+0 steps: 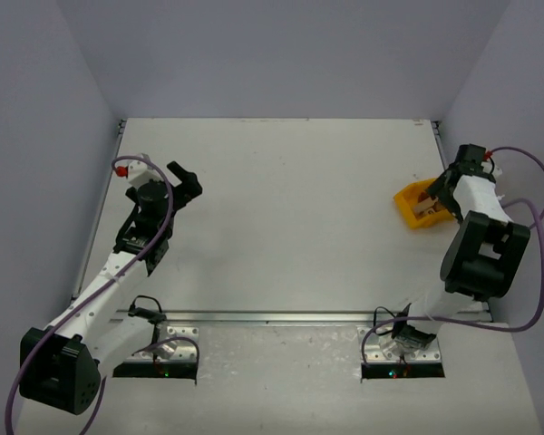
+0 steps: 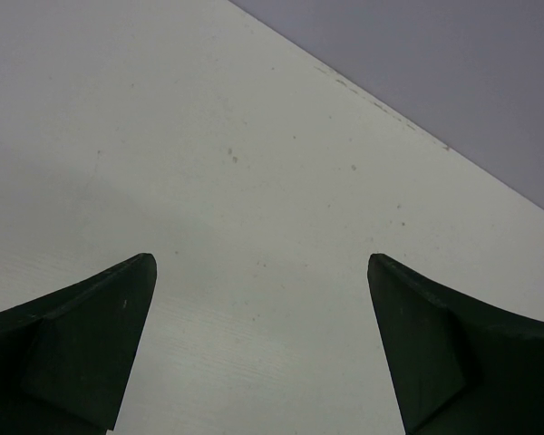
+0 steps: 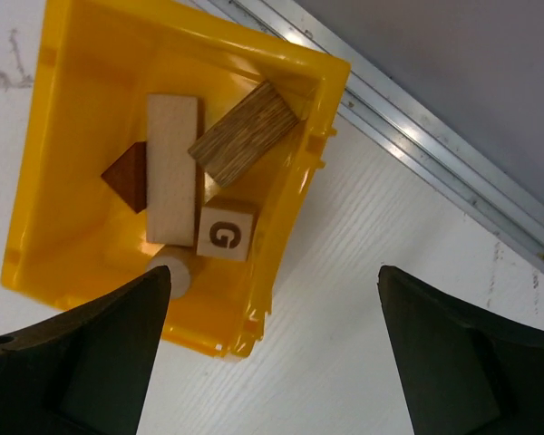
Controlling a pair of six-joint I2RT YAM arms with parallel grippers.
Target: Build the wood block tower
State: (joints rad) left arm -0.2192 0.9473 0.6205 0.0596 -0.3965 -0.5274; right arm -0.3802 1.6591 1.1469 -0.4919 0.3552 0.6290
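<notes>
The wooden pieces lie loose, unstacked, in a yellow bin at the table's right side. In the right wrist view I see a pale-tan plank, a dark reddish-brown wedge partly under it, a striped brown block, a pale cube marked G and a pale round piece. My right gripper is open and empty above the bin's near corner, also seen from the top. My left gripper is open and empty over bare table at the left.
A metal rail runs along the table edge just beyond the bin. Grey walls enclose the table on the left, back and right. Another rail crosses the near edge between the arm bases.
</notes>
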